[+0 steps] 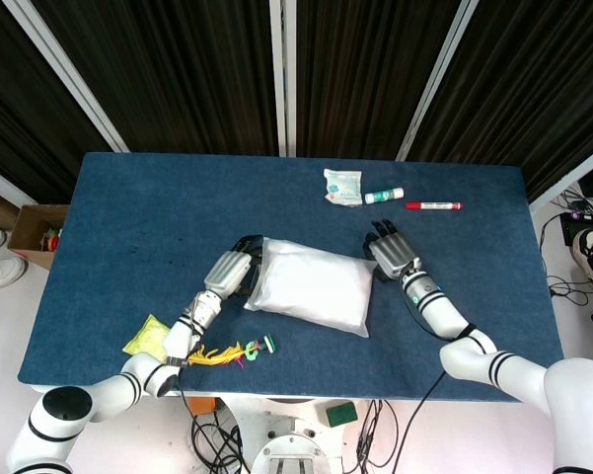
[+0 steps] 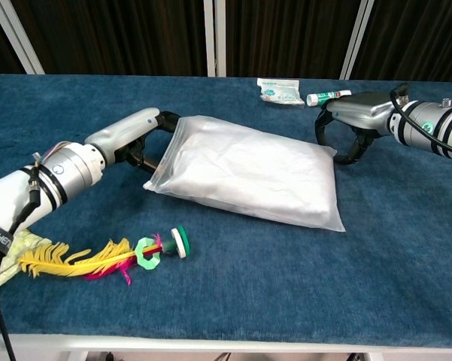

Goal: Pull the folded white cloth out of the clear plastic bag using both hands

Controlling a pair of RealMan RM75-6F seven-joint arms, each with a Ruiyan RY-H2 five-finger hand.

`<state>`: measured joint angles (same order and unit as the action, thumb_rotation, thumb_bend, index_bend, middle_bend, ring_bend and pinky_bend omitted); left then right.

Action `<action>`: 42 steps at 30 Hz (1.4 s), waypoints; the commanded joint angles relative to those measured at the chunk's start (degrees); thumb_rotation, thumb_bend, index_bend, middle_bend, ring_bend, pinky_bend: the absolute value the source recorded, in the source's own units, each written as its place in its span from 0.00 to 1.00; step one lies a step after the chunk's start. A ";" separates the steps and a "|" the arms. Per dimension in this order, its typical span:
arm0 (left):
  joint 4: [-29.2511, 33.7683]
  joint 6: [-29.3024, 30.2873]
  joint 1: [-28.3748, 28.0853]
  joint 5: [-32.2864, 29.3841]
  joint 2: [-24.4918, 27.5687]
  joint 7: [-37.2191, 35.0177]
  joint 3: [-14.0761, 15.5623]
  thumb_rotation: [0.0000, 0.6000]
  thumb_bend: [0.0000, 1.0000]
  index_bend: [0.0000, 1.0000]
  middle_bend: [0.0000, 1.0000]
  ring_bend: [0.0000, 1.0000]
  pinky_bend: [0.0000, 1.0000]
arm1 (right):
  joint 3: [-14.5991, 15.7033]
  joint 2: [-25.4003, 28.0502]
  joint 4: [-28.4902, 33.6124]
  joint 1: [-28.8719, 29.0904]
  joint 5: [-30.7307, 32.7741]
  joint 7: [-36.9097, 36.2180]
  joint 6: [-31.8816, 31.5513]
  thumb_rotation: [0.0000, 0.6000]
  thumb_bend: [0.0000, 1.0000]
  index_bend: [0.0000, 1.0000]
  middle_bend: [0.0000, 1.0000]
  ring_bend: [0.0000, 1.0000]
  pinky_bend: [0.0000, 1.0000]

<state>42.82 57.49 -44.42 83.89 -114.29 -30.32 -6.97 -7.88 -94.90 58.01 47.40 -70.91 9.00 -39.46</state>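
Observation:
The clear plastic bag (image 1: 311, 286) (image 2: 244, 177) lies flat at mid-table with the folded white cloth (image 2: 256, 169) filling it. Its open mouth faces left. My left hand (image 1: 232, 269) (image 2: 135, 135) is at that mouth, with fingers curled over the bag's upper left edge and the thumb beneath, holding the plastic. My right hand (image 1: 390, 252) (image 2: 350, 120) is at the bag's right end with its fingers arched down onto the table beside the top right corner. It holds nothing. I cannot tell whether it touches the bag.
A white packet (image 1: 343, 186), a green-and-white tube (image 1: 384, 196) and a red marker (image 1: 434, 205) lie at the back of the blue table (image 1: 128, 207). A feather toy (image 1: 232, 351) and a yellow item (image 1: 150, 339) sit near the front left edge.

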 commanded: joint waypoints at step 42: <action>5.12 6.03 9.07 -4.87 15.16 2.75 -2.17 1.00 0.61 0.77 0.29 0.04 0.02 | 1.52 8.91 -4.18 -13.21 -2.51 -13.14 -13.39 1.00 0.53 0.74 0.40 0.07 0.05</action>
<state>47.99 63.60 -35.60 79.28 -99.38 -27.74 -8.97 -6.43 -86.21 54.25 34.55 -73.42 -3.84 -52.71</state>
